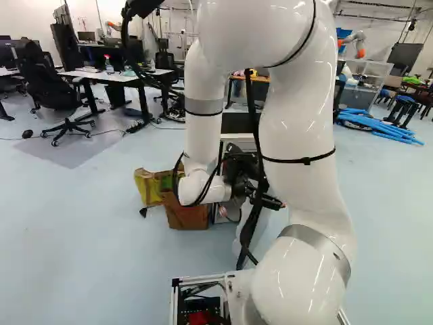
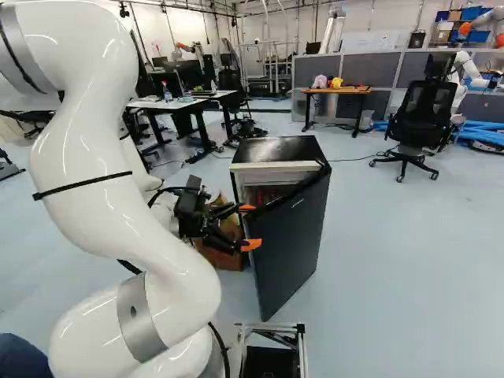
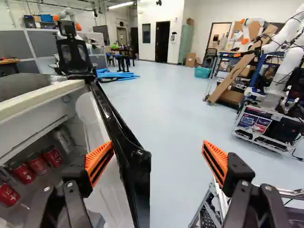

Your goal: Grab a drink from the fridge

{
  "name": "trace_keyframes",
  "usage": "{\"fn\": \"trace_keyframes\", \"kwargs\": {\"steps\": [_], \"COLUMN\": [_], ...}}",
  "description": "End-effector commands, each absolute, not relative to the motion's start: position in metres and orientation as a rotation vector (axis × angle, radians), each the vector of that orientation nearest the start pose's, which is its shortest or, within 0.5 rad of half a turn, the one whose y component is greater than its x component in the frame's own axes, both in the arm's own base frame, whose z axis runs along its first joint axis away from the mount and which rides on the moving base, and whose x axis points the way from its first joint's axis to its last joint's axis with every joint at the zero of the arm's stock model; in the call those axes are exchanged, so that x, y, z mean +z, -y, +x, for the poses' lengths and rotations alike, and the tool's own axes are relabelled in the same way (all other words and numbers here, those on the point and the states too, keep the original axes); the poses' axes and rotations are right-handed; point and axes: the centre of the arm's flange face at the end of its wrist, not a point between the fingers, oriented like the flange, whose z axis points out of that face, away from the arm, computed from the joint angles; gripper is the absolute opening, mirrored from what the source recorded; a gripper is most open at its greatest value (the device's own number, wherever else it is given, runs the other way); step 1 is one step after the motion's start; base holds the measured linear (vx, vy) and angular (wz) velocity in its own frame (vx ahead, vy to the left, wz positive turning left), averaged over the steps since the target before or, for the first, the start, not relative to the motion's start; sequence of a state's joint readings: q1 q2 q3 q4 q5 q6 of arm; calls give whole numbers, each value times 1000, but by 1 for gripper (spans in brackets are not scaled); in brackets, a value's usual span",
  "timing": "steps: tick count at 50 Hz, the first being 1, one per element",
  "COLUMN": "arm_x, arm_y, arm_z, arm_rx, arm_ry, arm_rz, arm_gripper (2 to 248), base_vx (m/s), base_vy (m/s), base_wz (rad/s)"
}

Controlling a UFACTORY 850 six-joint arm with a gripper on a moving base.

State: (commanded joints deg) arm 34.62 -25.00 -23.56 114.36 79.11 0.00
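Jaws (image 3: 158, 145) spread wide, nothing pinched. In the wrist view your black door (image 3: 119, 128) has its free edge between the two orange pads, nearer the pad on the cans' side; you can't tell whether either pad touches it. Door stands ajar, with its pale inner side facing the cans.

Drinks: inside the mini fridge (image 2: 277, 150), low in the compartment, past the door. You have a row of red cans (image 3: 38, 164) standing upright, and a silver can (image 3: 62, 138) deeper in. Brown box (image 1: 186, 215) on the floor beside the fridge.

Step, as judged: getting the door out of your way; no can in hand. Next, probably swing it wider by working from its inner side, then bring the jaws round to face the opening. Risk: closing now could clamp the door edge, or a nudge from outside could shut it.

Handling, expected: if full, a can should be modest in weight, bottom steady, stiff under pressure; if empty, the thin wall would dent. Chilled metal may be slick with moisture. Take one red can around mid-body, pads on opposite sides, firm but not crushing, and keep it upright. Watch the neighbours: they're close-set, little room for your pads.
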Motion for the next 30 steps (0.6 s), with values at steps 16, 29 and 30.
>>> {"fn": "trace_keyframes", "kwargs": {"steps": [16, 29, 30], "arm_x": [274, 277, 277], "arm_y": [-74, -61, -59], "arm_z": [274, 288, 289], "arm_rx": [1161, 1125, 1122], "arm_ry": [1302, 1367, 1372], "arm_rz": [1408, 1349, 1345], "arm_gripper": [247, 247, 247], "base_vx": [0, 0, 0], "base_vy": [0, 0, 0], "base_wz": [0, 0, 0]}}
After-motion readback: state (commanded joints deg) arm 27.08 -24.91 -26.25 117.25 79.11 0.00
